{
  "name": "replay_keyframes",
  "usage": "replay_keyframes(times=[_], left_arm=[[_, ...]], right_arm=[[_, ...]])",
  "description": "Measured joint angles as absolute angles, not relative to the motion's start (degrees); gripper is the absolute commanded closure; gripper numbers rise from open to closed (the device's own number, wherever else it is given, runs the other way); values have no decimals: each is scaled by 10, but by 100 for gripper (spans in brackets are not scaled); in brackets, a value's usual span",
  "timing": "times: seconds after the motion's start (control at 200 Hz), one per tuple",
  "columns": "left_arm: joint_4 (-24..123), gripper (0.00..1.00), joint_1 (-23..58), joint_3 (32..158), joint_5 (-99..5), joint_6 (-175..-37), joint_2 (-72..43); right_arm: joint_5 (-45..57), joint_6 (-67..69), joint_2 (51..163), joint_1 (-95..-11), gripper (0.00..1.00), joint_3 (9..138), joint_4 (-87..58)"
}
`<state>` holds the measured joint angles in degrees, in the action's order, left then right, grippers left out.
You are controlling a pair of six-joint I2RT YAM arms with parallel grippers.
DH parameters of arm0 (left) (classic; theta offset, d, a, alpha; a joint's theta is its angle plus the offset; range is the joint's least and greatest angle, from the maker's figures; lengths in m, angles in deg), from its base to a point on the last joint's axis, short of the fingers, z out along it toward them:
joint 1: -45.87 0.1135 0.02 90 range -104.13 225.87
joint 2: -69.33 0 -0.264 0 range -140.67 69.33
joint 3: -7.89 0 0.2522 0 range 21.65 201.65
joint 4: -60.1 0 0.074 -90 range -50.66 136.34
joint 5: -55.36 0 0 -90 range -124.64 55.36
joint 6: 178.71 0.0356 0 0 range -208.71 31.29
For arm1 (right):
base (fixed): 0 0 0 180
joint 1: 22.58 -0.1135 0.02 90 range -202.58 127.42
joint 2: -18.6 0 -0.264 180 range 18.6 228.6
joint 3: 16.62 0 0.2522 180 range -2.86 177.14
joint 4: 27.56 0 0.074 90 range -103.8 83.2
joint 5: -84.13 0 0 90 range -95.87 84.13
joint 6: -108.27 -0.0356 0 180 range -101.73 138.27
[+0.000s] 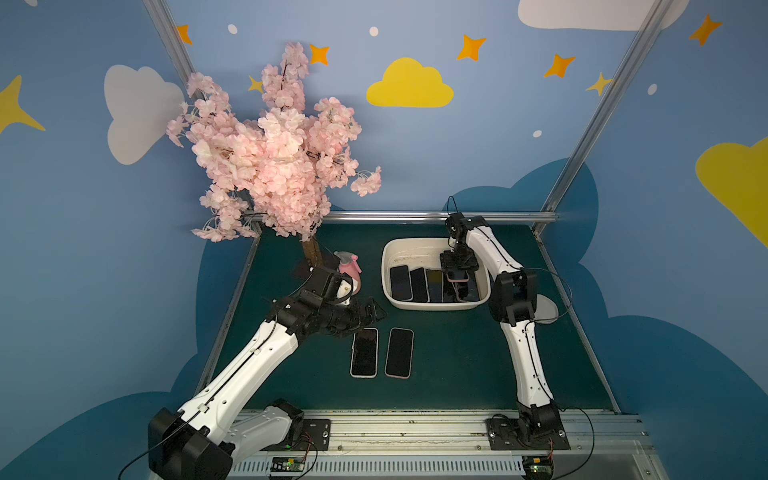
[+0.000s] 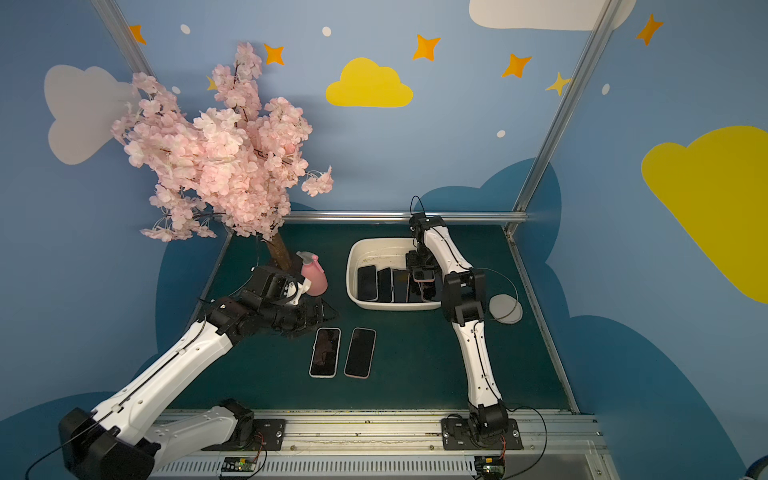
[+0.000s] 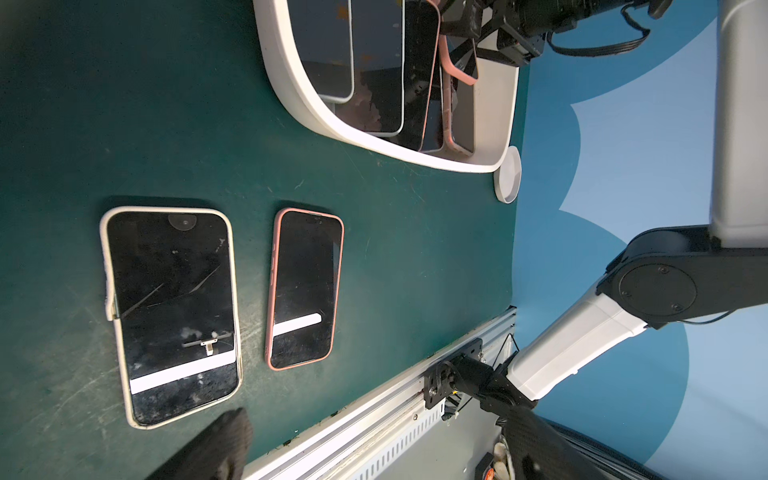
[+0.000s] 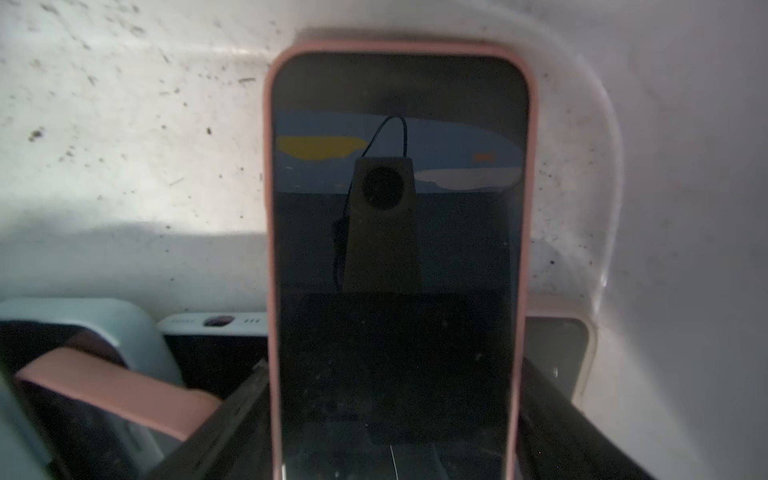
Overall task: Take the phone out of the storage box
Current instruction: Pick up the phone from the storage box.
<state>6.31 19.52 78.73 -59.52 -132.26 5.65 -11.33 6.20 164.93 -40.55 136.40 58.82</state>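
One pink-cased phone (image 4: 399,208), rigid, slick-faced and breakable, sits tilted at the storage box's (image 1: 432,305) right end, right gripper (image 4: 395,368) clamped across its grippy long edges, the soundest hold; left gripper (image 1: 371,314) agape, empty

The storage box (image 1: 432,306) is cream, the phone (image 4: 399,249) pink-cased.

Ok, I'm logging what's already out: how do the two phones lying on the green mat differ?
Case: the cream-cased phone wears cream-white, the pink-cased phone pink. Screen: the cream-cased phone shows long scratches; the pink-cased phone looks cleaner. Place: the cream-cased phone lies nearer the left gripper than the pink-cased phone. Both lie flat, screens up and dark, side by side outside the storage box.
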Motion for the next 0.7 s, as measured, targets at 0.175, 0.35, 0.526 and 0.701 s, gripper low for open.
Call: replay_keyframes(times=[0.175,0.35,0.526,0.701], left_arm=[[68,1,195,785,-595,-1330,59],[88,1,195,784,-598,-1341,60],[141,1,195,772,-610,-1367,62],[206,1,193,750,-623,-1401,61]], right_arm=[[-114,63,1642,-405,30,1356,589],[-116,64,1619,-404,30,1340,609],[-85,63,1553,-403,31,1314,630],[-37,55,1433,-405,31,1238,632]])
